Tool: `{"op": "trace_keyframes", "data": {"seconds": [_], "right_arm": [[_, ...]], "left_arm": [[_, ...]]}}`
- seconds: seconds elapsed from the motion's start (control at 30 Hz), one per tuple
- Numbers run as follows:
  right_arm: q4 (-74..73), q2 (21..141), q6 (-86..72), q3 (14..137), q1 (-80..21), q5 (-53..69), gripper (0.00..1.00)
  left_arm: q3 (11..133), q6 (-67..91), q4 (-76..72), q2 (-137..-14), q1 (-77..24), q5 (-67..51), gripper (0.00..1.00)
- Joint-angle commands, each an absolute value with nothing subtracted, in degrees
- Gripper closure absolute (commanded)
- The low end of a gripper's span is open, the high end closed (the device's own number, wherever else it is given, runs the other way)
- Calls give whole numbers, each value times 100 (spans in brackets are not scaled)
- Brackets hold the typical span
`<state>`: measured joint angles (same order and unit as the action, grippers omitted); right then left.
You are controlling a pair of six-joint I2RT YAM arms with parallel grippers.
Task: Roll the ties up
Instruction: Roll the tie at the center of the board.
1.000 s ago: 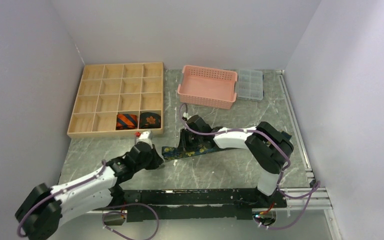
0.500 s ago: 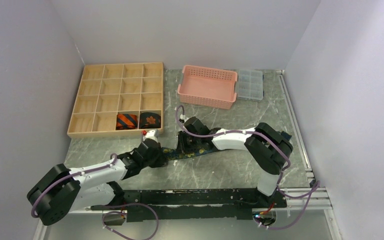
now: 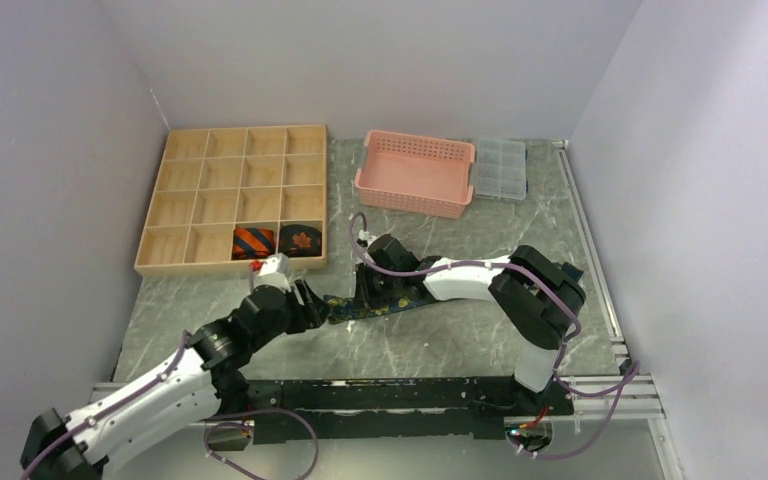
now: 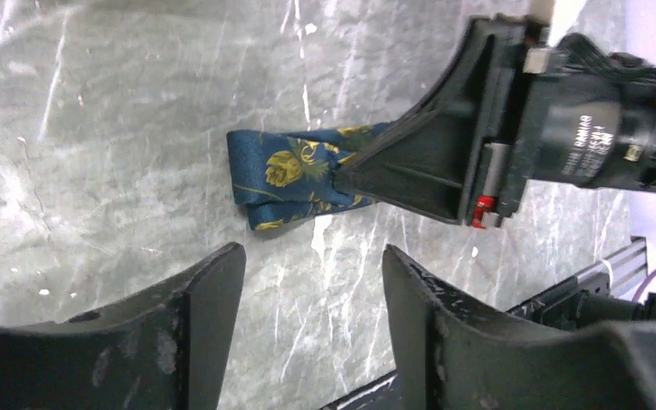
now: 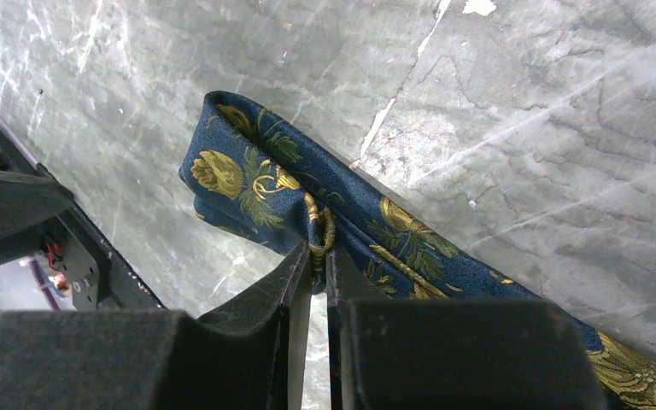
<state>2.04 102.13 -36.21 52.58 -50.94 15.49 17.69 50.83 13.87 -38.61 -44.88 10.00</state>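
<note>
Lab robot cell — white enclosure walls (image 3: 360, 60), aluminium rail frame (image 3: 600, 385).

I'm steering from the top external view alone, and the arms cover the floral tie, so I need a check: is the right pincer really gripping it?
Observer: Yes. The right wrist view shows the right pincer shut on a raised fold of the floral tie.
Operator: And the left pincer?
Observer: The left wrist view shows the left pincer open and empty. It sits short of the tie's end and does not touch it.
Operator: Is that end rolled yet?
Observer: No. It is only doubled over, two layers lying on the table.
</note>
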Motion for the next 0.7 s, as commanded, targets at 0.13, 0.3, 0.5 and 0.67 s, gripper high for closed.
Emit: {"op": "trace_keyframes", "data": {"seconds": [0.13,0.3,0.5,0.67], "right_arm": [[212,10222,-3312,5253,-5112,1564,84],[279,10260,-3316,5238,-5113,1617,84],[349,10259,-3297,5188,-5115,1672,84],[396,10232,-3281,5134,-5117,1730,84]], "left_arm": [[1875,5106,1219,-4299,-3736,-18,23],[1857,5073,457,-5157,-2888,-1019,25],[1801,5049,-267,-5529,-2371,-1586,25],[1929,4915,-652,-6032,-2158,-1785,26]]}}
